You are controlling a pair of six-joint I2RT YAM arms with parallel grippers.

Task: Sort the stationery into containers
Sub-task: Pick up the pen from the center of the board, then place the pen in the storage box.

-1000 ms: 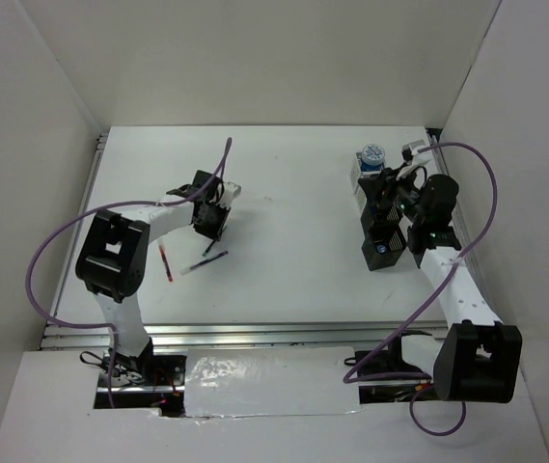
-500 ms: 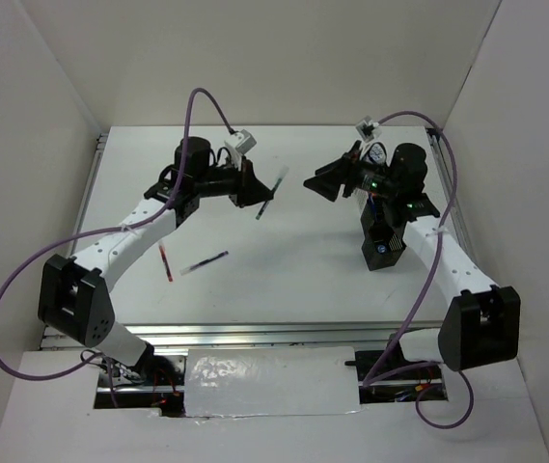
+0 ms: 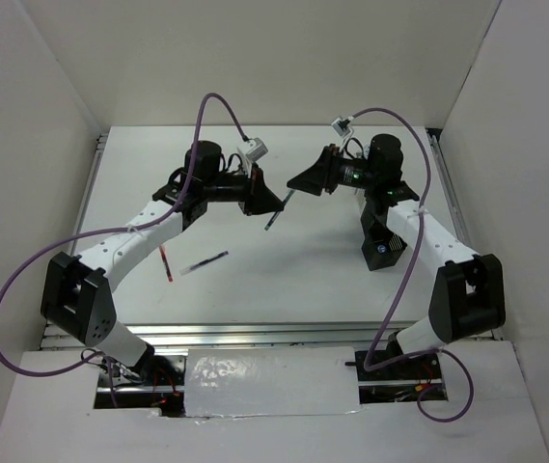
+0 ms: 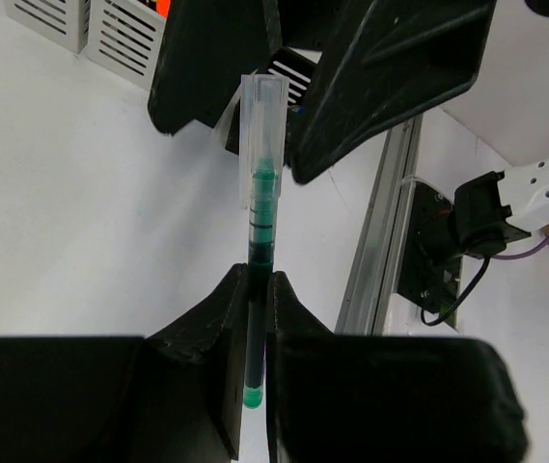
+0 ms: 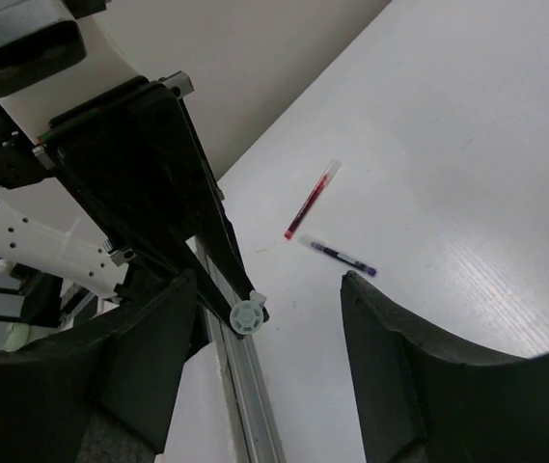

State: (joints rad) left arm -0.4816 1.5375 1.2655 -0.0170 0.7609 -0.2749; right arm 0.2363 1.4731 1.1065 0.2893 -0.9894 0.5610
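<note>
My left gripper [image 3: 264, 201] is shut on a thin dark pen [image 3: 277, 212] with green ink and a clear cap, held above the table's middle. In the left wrist view the pen [image 4: 260, 217] stands out from the shut gripper [image 4: 258, 289] towards the right gripper's two fingers [image 4: 390, 68]. My right gripper [image 3: 300, 182] is open and faces the left one. In the right wrist view the pen's cap end [image 5: 246, 316] lies between the spread jaws of that gripper [image 5: 269, 285], untouched. A black mesh bin [image 3: 382, 247] stands at the right; the other bins are hidden behind the right arm.
A red pen [image 3: 165, 262] and a purple pen [image 3: 205, 260] lie on the table at the left front; both show in the right wrist view, red [image 5: 311, 200] and purple [image 5: 340, 258]. A white slotted bin [image 4: 129, 39] shows behind the grippers.
My left gripper has lifted the green pen off the table and carried it right to the middle. My right gripper has left the bins and swung left to face the pen.
</note>
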